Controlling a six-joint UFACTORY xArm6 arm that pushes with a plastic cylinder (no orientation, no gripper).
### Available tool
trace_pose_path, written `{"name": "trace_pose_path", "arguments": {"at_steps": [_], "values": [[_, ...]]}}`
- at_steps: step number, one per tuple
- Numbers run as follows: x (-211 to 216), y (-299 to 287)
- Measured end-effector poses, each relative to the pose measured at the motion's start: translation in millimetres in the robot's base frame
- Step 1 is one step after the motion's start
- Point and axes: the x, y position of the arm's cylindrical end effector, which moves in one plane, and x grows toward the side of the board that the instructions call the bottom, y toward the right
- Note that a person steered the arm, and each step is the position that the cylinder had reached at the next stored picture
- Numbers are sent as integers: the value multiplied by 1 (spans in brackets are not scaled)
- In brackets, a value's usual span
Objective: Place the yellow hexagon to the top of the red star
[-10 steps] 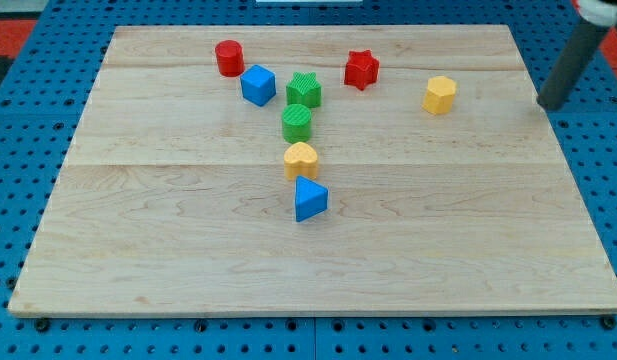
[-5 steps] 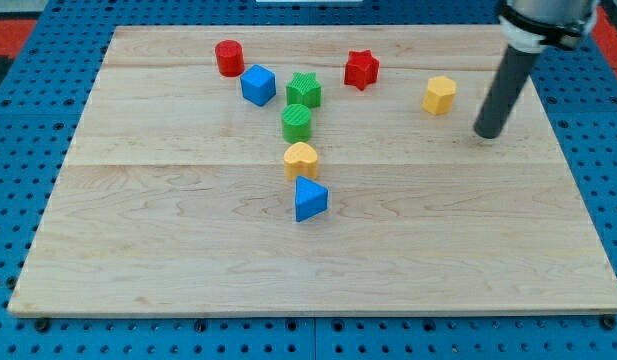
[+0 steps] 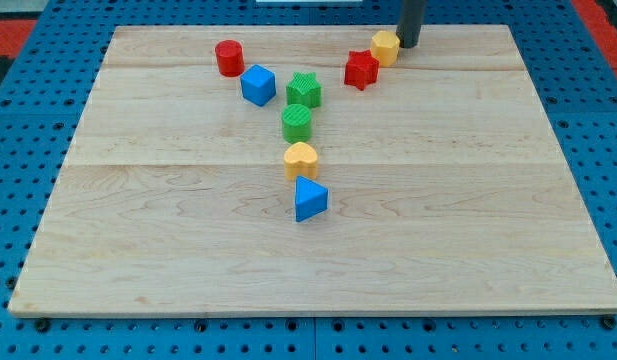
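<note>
The yellow hexagon (image 3: pixel 385 46) sits near the board's top edge, up and to the right of the red star (image 3: pixel 361 70), touching or nearly touching it. My tip (image 3: pixel 408 45) is right beside the hexagon on its right side, at the view's top. The rod runs up out of the frame.
A red cylinder (image 3: pixel 228 58), a blue cube (image 3: pixel 258 85), a green star (image 3: pixel 304 90), a green round block (image 3: pixel 297 123), a yellow heart (image 3: pixel 301 159) and a blue triangle (image 3: pixel 309 198) lie left of centre on the wooden board (image 3: pixel 468 220).
My tip swept from the right side of the board to the top, left of where it was. The yellow hexagon moved up and left, from the right of the red star to its upper right.
</note>
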Motion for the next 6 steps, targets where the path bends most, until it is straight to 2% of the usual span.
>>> {"name": "trace_pose_path", "arguments": {"at_steps": [1, 4, 6], "values": [[-11, -4], [4, 126], [4, 139]]}}
